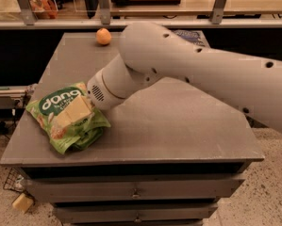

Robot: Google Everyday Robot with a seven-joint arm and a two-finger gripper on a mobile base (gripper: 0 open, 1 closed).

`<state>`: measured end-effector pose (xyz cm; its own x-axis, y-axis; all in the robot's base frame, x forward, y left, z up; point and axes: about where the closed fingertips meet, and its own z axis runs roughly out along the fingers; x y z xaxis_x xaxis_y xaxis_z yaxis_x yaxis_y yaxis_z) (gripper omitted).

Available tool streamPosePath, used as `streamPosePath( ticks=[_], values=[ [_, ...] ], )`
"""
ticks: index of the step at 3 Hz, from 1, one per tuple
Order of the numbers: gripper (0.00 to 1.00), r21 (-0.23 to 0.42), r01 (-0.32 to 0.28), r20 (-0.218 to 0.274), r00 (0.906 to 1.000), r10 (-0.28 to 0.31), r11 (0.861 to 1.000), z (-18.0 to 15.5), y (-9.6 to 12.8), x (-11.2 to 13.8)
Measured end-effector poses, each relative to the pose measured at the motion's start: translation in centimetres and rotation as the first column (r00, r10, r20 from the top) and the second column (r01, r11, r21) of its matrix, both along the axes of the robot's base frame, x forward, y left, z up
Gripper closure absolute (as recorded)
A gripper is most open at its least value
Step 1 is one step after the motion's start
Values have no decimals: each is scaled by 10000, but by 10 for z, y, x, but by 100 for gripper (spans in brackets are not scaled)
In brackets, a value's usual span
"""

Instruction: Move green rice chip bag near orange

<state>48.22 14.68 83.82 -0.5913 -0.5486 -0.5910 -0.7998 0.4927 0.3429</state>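
The green rice chip bag (pixel 65 121) lies flat at the front left of the grey cabinet top (pixel 178 126), its "dang" oval facing up. My gripper (pixel 73 112), pale cream, reaches down from the big white arm and rests over the middle of the bag, covering part of it. The orange (pixel 103 36) sits at the far edge of the top, well behind the bag and apart from it.
A dark blue chip bag (pixel 191 36) peeks out behind my arm at the far right of the top. Drawers (pixel 136 192) sit below the front edge. A shelf rail with posts (pixel 103 6) runs behind the cabinet.
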Motion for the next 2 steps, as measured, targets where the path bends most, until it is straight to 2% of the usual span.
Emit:
streamPosePath(
  ticks=[1, 2],
  values=[
    [41, 117, 89, -141, 9999, -87, 9999, -1, 6, -4],
    [64, 117, 89, -141, 9999, -87, 9999, 5, 6, -4]
  ],
)
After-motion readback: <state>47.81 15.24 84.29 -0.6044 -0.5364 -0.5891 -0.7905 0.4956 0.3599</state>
